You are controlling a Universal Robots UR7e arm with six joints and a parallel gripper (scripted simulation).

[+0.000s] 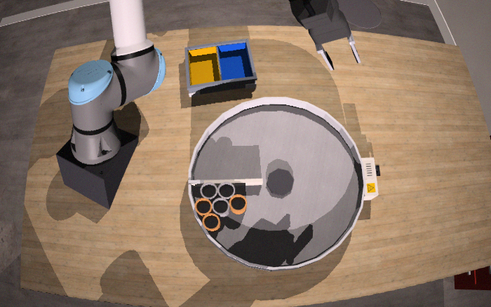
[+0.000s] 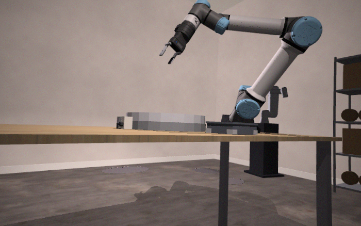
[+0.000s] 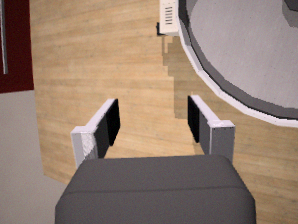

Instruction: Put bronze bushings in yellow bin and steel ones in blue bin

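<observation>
Three bronze bushings [image 1: 238,211] [image 1: 203,214] [image 1: 211,229] and three steel bushings [image 1: 201,190] [image 1: 233,190] [image 1: 221,214] stand in a close cluster on the turntable [image 1: 307,144] [image 2: 167,117] [image 3: 240,55], at its left side in the top view. The yellow bin [image 1: 203,73] and the blue bin [image 1: 233,69] are side by side beyond the turntable; no bushing shows in either. My gripper [image 1: 345,65] [image 2: 165,59] [image 3: 153,111] is open and empty, tilted, high above the table and far from the bushings. The wrist view shows no bushings.
A white bar [image 1: 235,181] reaches from the turntable's wall towards its dark hub [image 1: 280,183], beside the two rear steel bushings. A raised rim [image 1: 275,101] surrounds the turntable. A white control box [image 1: 367,172] [image 2: 127,122] [image 3: 169,16] sits outside the rim. The arm's base is at the left.
</observation>
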